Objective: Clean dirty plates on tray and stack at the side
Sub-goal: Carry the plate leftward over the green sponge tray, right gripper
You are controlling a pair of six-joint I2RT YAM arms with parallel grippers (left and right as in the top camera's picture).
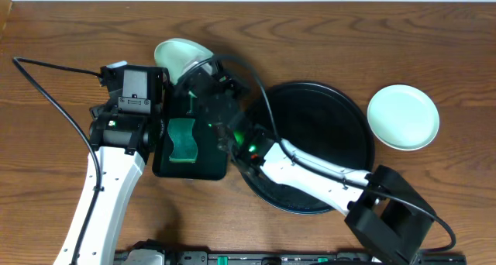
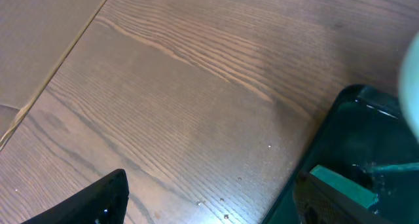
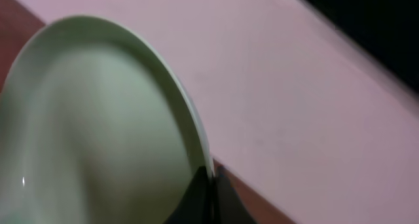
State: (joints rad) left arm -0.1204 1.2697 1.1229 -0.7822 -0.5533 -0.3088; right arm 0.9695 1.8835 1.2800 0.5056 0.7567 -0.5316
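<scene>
Right jaws clamped on rim of pale plate [image 1: 180, 54], held tilted over worktop [image 1: 70, 25], beyond small tray [image 1: 213, 168]. Mint plate [image 1: 403, 116] lies flat, right of round tray [image 1: 341, 118]. Left jaws apart, gripping nothing.

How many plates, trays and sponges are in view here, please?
Plates: 2 (mint plate, held plate)
Trays: 2 (round tray, rectangular tray)
Sponges: 1 (green sponge)
Total: 5
</scene>
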